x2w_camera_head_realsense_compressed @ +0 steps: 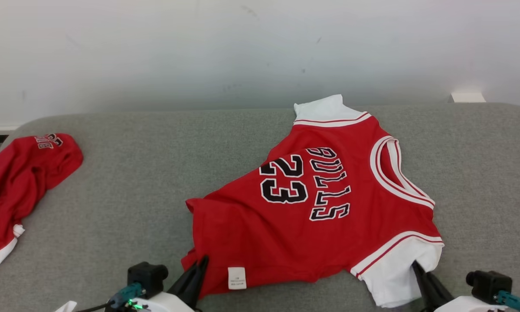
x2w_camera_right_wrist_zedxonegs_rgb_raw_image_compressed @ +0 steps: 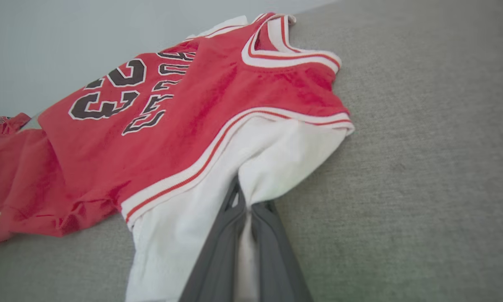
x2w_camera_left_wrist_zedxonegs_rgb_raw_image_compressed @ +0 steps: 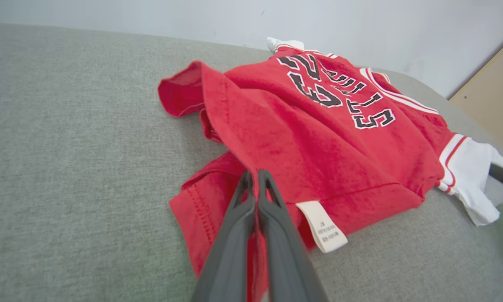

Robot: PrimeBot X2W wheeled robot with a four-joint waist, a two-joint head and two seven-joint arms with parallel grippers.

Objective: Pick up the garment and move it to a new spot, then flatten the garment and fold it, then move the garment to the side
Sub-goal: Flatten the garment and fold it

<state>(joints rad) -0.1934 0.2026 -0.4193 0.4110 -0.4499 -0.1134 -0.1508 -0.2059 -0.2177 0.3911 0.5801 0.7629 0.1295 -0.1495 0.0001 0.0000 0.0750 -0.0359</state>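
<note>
Garment (x2w_camera_head_realsense_compressed: 294, 225): red jersey with white trim, "23" and "BULLS" facing up. It lies right of centre on the grey surface (x2w_camera_head_realsense_compressed: 125, 173), its hem and near white sleeve (x2w_camera_head_realsense_compressed: 394, 273) close to the front edge

Left hand (x2w_camera_head_realsense_compressed: 201, 260): at the front edge, on the garment's near left corner. Head view gives only the dark fingers meeting the red hem. Left wrist view settles it: jaws pressed together, a ridge of red cloth pinched up between them. Care label (x2w_camera_left_wrist_zedxonegs_rgb_raw_image_compressed: 322, 226) just right of the fingers, apart from them. The same view shows the corner doubled over in layers, which looks flat from the head

Right hand (x2w_camera_head_realsense_compressed: 416, 264): at the near white sleeve. Right wrist view shows the jaws closed with white cloth caught between them, drawn into a small peak

Left wrist view alone adds a tan panel (x2w_camera_left_wrist_zedxonegs_rgb_raw_image_compressed: 494, 92) beyond the surface's right end

Second red garment (x2w_camera_head_realsense_compressed: 21, 182): crumpled at the left edge of the surface, well apart; a sliver of it sits at the far left of the right wrist view
</note>
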